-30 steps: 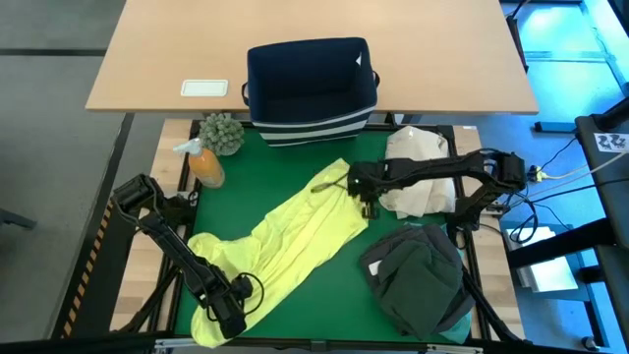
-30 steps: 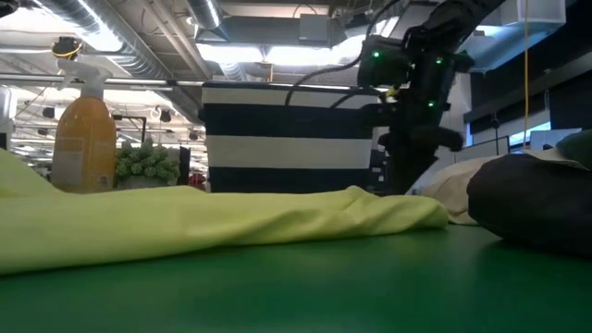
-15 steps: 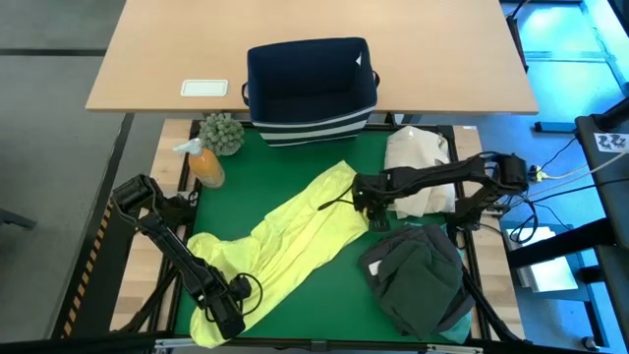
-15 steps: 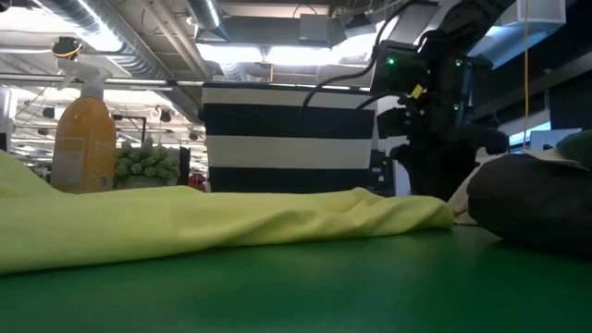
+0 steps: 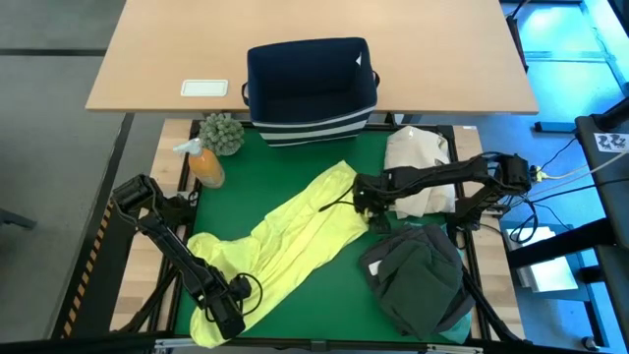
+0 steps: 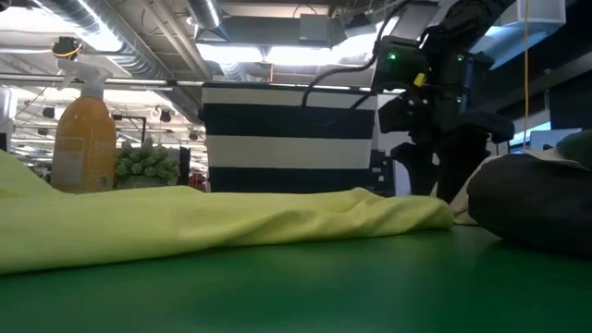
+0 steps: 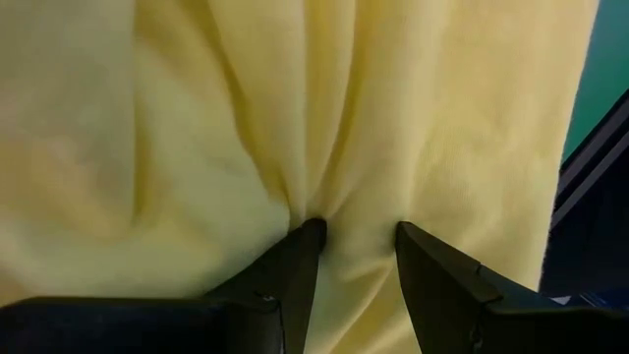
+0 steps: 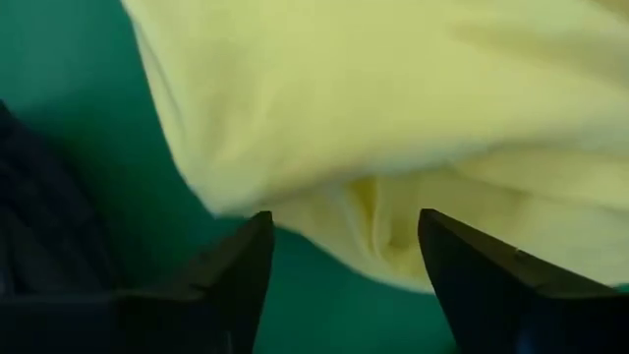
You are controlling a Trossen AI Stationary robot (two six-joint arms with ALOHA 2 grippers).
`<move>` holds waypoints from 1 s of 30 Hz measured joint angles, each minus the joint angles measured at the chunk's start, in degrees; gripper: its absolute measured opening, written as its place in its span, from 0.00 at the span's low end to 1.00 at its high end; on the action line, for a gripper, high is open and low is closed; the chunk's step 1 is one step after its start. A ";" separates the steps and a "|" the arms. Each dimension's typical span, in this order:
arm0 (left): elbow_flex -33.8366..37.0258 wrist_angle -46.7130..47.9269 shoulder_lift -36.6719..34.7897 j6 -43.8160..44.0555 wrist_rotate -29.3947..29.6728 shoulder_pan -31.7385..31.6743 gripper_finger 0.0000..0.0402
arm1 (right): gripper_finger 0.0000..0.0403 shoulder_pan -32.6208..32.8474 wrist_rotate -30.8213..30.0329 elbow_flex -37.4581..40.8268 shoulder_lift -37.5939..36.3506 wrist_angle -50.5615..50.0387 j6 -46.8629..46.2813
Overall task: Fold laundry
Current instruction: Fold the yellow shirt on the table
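Lying diagonally across the green bench (image 5: 295, 162), the yellow-green shirt (image 5: 285, 241) runs from the lower left of the high view up toward the centre, its upper end just left of the right gripper (image 5: 369, 208). That gripper sits a little right of centre, its fingers (image 8: 462, 270) spread wide, the shirt's edge showing between them in the right wrist view and nothing pinched. In the low view the same arm stands at upper right behind the shirt's end.

At lower left of the high view the left gripper (image 5: 228, 320) rests on the shirt's lower end; the left wrist view shows its fingers (image 7: 295, 265) partly closed with a fold of yellow cloth bunched between the tips, so it is pinching the shirt.

A heap of dark grey garments (image 5: 418, 275) lies at lower right, with a cream bundle (image 5: 418, 162) above it. A navy bin (image 5: 312, 84) with striped base stands at top centre; an orange bottle (image 5: 203, 162) and a green plant (image 5: 223, 133) sit at upper left
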State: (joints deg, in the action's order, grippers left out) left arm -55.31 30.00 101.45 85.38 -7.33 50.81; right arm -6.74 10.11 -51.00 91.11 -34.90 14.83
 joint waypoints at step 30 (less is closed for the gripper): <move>-0.02 0.26 0.00 4.26 -2.49 0.45 0.34 | 0.06 -0.02 -11.21 -0.09 -1.85 -12.14 3.91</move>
State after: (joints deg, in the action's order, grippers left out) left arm -55.33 30.26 101.45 89.64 -9.82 51.26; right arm -6.76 -1.10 -51.09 89.26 -47.03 18.74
